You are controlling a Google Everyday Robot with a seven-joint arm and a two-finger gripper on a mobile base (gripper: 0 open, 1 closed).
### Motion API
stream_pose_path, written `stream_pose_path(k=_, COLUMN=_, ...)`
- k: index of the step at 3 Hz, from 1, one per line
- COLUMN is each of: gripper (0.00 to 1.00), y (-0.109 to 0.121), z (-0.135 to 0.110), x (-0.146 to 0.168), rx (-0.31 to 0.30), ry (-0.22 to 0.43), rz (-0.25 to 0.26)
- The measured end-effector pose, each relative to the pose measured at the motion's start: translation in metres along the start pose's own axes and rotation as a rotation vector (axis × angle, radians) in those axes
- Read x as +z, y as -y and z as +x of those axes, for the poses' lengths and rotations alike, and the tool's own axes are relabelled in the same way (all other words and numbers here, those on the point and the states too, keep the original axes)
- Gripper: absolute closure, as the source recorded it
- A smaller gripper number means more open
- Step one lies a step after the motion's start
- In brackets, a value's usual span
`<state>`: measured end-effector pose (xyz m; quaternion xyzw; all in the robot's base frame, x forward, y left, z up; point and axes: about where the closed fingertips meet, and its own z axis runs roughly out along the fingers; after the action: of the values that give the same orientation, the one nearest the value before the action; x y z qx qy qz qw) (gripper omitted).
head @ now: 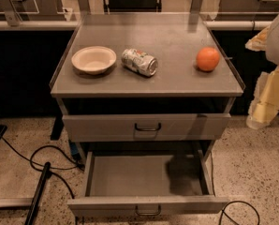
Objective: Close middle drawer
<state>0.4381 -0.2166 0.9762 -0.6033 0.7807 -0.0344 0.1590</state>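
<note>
The middle drawer (144,176) is pulled far out toward me, a wide shallow grey tray that holds nothing. Its low front panel (149,204) with a small dark U-shaped handle (147,212) is at the bottom of the view. Above it is another grey drawer front (146,127) with a dark handle, nearly flush under the top. My gripper (266,97), pale cream, hangs at the right edge of the view, beside the cabinet's right side, above and to the right of the open drawer, touching nothing.
On the cabinet top (177,74) are a white bowl (93,59), a crushed can (139,62) on its side and an orange (208,59). Black cables (46,165) and a dark pole (38,193) lie on the speckled floor at the left. A cable (240,210) loops at the lower right.
</note>
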Motion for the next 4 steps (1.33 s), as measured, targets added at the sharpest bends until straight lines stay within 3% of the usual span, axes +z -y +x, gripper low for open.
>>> stream_pose_path(k=1, gripper=0.0, y=0.0, z=0.0, x=0.0, rx=0.0, ry=0.0, rz=0.0)
stream_pose_path(k=2, gripper=0.11, y=0.0, z=0.0, x=0.0, rx=0.0, ry=0.0, rz=0.0)
stream_pose_path(k=4, gripper=0.6, y=0.0, z=0.0, x=0.0, rx=0.0, ry=0.0, rz=0.0)
